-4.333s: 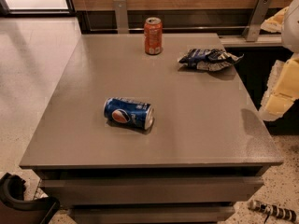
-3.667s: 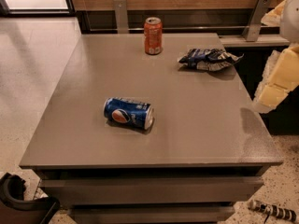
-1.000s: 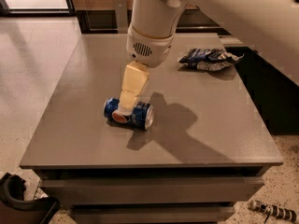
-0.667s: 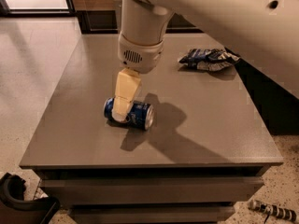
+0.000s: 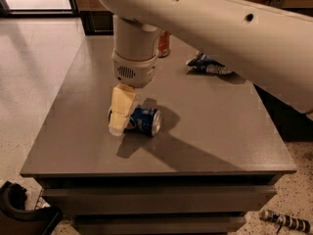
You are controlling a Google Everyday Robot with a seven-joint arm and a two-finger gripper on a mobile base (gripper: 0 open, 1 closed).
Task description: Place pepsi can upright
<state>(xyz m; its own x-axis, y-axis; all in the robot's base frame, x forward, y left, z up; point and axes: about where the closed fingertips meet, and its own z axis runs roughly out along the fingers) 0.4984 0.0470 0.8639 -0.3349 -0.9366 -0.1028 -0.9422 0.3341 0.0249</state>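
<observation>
The pepsi can [image 5: 145,121], blue with a silver end, lies on its side near the middle of the grey table [image 5: 220,136], its silver end facing right. My gripper [image 5: 120,117] hangs from the big white arm [image 5: 205,28] and is down at the can's left end, covering that end from this view. The can rests on the table top.
An orange soda can [image 5: 164,43] stands at the table's back, partly hidden behind my arm. A blue-and-white snack bag [image 5: 208,65] lies at the back right. A black object [image 5: 14,209] is on the floor at the front left, and a striped object [image 5: 286,221] at the front right.
My arm has swung in from the right over the table and come down, and the gripper has moved left and lower onto the can's left end. The can has stayed in place.
</observation>
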